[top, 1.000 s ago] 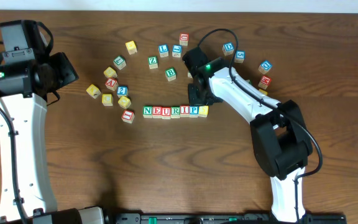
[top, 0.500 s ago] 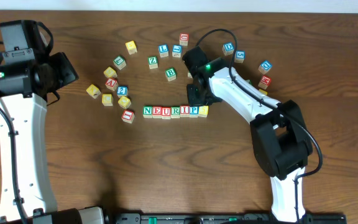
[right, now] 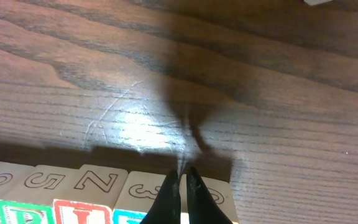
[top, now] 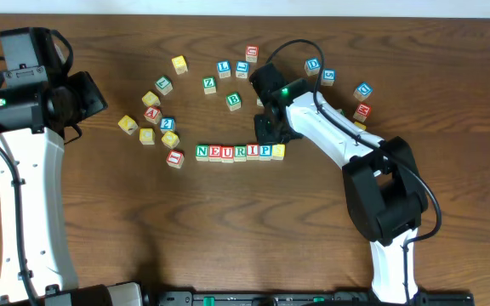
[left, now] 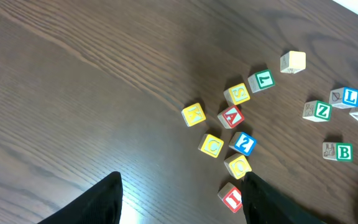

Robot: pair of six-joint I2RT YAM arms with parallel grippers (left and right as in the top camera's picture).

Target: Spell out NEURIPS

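- Row NEURIPS (top: 239, 152): seven cubes touching in line, near B cube (top: 234, 100), on its robot side.
- Right gripper (right: 182, 190): fingers pressed together, empty, robot-side right of B cube.
- Left gripper (left: 182, 205): jaws apart, empty, well left of B cube.

Your table (top: 228, 238) is dark brown wood with a clear grain. In the right wrist view you see a soft sheen where light glares off it, and fine scratches there. The NEURIPS cubes (top: 239, 152) are pale, smooth wood with painted colour frames and letters. The loose cubes (left: 232, 116) look the same. Your left arm (top: 24, 212) and right arm (top: 330, 132) wear smooth white plastic-looking shells with black joints. The right gripper (right: 183, 180) looks matt black.
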